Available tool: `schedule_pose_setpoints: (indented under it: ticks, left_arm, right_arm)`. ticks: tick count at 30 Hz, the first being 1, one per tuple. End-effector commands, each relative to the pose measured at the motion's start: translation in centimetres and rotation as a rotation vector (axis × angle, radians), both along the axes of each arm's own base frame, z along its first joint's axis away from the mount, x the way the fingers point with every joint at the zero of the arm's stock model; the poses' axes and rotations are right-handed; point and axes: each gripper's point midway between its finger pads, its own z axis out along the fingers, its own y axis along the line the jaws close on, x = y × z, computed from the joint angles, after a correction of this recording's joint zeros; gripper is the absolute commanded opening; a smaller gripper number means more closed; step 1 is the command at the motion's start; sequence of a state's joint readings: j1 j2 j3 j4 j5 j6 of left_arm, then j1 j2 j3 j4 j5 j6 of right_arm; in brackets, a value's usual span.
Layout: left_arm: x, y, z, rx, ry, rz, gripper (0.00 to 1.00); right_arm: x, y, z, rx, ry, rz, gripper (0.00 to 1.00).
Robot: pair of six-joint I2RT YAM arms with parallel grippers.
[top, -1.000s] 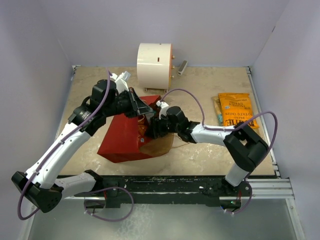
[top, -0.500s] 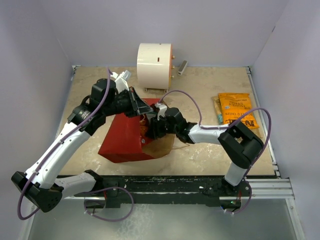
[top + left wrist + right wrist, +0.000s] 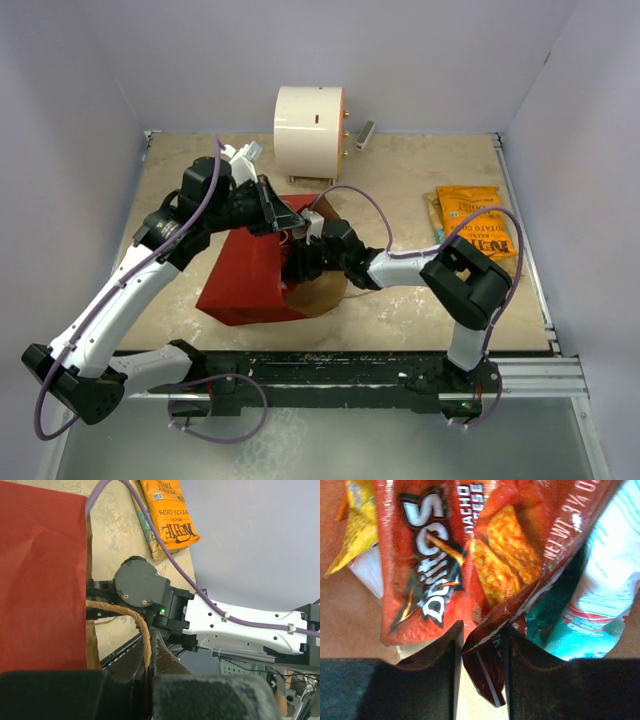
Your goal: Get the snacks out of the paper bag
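The paper bag (image 3: 250, 275) lies on its side on the bench (image 3: 400, 300), left of centre in the overhead view, with its brown-lined mouth facing the right of the frame. The left tool (image 3: 275, 212) sits at the bag's upper edge. In its own wrist view it is clamped tight on the twine handle (image 3: 142, 630), which runs down between the fingers at the bottom of the frame.

The right tool (image 3: 300, 262) reaches into the mouth. Its wrist view shows the tool (image 3: 481, 635) narrowing onto a crumpled fold at the lower edge of the red chip bag (image 3: 435, 555), but that packet is not yet gripped or out. A teal packet (image 3: 590, 615) presses against the chip bag on the right of that frame, and a yellow packet (image 3: 357, 525) shows at the upper left. The yellow-orange chip bag (image 3: 475, 215) already lies flat on the bench at the right, well apart from the paper bag.

The grip is probably the weak point. It would take only a thin pinch of slick foil near a corner, so a quick pull could let the fold slide free and leave the packet inside. The teal packet lies so close that it may be dragged along and drop at the mouth. A packet puffed with air could also catch on the paper rim. The pull would then pass to the paper bag, and only the thin twine restrains it; the handle may tear loose, or the whole bag may slide toward the right. Squeezing harder risks crushing the chips.
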State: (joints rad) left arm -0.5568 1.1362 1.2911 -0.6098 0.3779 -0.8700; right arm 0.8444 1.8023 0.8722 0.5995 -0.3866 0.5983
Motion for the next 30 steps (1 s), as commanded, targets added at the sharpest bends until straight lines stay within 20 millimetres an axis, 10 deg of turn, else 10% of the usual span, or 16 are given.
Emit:
schedule_pose_setpoints:
  ticks: [1,14,30]
  left_arm:
    - [0.2,0.5,2.6,-0.011,-0.083,0.01,0.0]
    - [1.5,3.2,1.6,0.046,-0.059,0.129,0.0]
    - [2.2,6.4,1.0,0.079,-0.053,0.232,0.0]
  right_arm:
    - [1.1,1.3,1.7,0.02,-0.015,-0.015,0.33]
    - [-0.1,1.6,7.0,0.102,-0.008,0.029,0.0]
    - [-1.9,-0.3,13.4,0.102,-0.018,0.046,0.0]
